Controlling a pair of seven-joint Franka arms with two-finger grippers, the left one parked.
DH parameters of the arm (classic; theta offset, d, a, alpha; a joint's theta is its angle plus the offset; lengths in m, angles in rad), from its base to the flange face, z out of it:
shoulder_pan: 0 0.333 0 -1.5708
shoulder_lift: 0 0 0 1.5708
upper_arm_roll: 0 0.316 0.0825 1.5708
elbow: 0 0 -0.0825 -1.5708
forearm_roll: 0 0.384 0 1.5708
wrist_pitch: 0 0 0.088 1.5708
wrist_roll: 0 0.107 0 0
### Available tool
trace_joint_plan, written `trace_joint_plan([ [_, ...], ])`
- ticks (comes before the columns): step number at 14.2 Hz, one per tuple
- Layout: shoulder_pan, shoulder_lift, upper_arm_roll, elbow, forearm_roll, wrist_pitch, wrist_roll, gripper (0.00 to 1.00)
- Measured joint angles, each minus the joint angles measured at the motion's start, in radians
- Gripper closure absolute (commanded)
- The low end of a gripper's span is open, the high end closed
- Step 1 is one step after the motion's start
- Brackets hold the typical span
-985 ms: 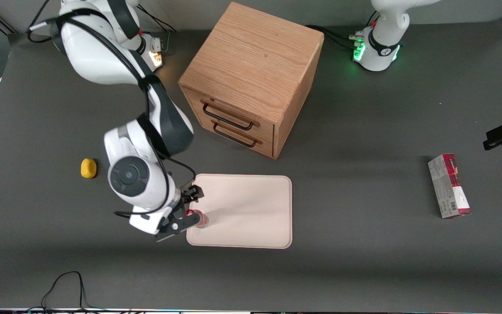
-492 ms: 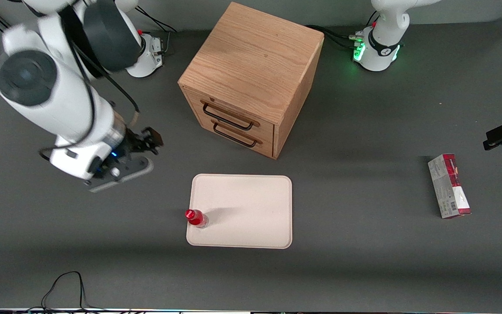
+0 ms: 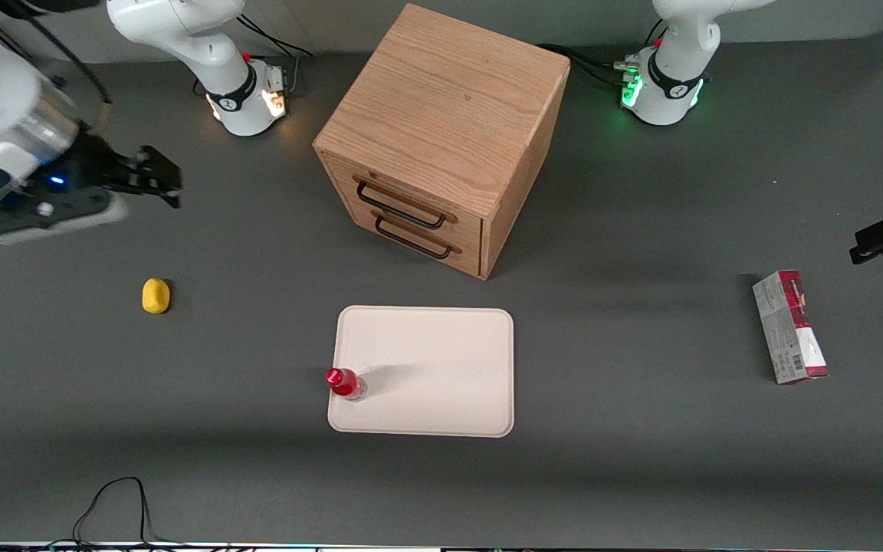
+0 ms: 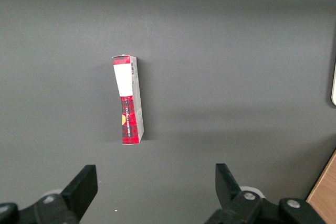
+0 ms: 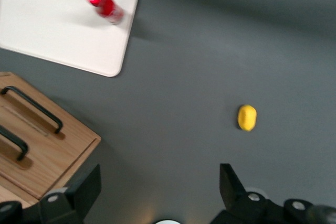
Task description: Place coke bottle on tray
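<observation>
Bottle (image 3: 346, 383): upright on tray (image 3: 441, 368), at the rim nearest the working arm's end, cap up; base apparently fully inside the rim, though the front view leaves this slightly unsure.

Gripper (image 3: 152, 178): raised, well apart from the bottle, toward the working arm's end of the table and farther from the front camera; fingers spread, holding nothing.

Lemon (image 3: 155, 295): on the table between gripper and tray.

Placement judged complete; no regrasp needed.
</observation>
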Motion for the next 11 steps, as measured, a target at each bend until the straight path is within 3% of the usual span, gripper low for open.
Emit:
trace_joint_plan([
  [5, -0.206, -0.183, 0.015, -0.231, 0.040, 0.064, -0.004, 0.00],
  [11, -0.309, -0.215, 0.016, -0.334, 0.041, 0.181, -0.050, 0.00],
])
